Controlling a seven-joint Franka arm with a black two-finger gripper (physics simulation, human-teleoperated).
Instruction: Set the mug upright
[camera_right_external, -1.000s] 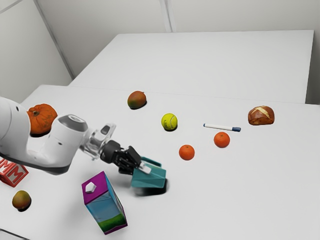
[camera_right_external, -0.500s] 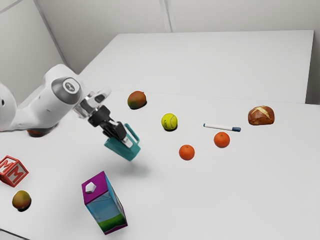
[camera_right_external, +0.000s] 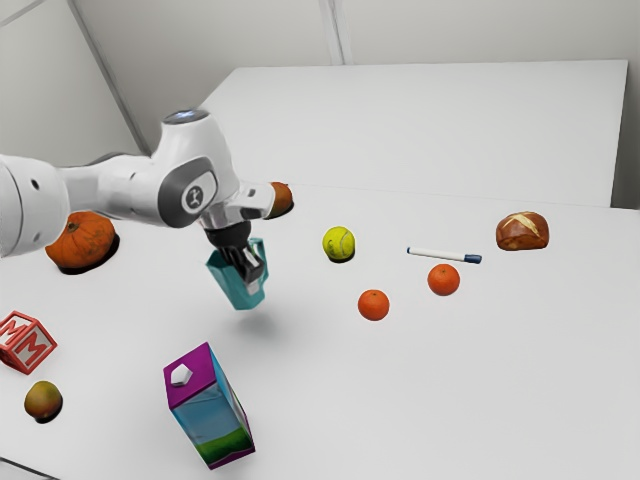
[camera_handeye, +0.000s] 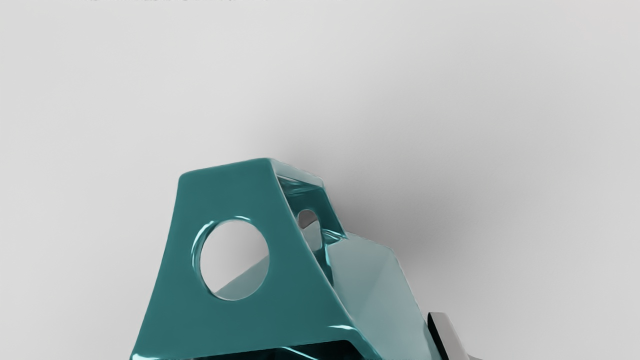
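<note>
Mug (camera_right_external: 232, 284) gripped and aloft, base leaning, not yet set down

The gripper (camera_right_external: 254, 279) is clamped on the mug's wall, its fingers pointing down toward the table (camera_right_external: 480, 370). Beneath the mug a soft shadow lies apart from it, so the base hangs clear. The handle (camera_handeye: 220, 195) sticks out from the body, and the mouth seems to face roughly upward, with a lean. As I judge it, grasp and lift are done; what is left is taking out the tilt, lowering until the base sits flat, and letting go.

Nearest toward the viewer stands the tall box (camera_right_external: 208, 405), a corner to keep clear of. The tennis ball (camera_right_external: 339, 243) and the nearer orange (camera_right_external: 374, 305) sit well apart toward the exterior view's right, leaving bare table between.
</note>
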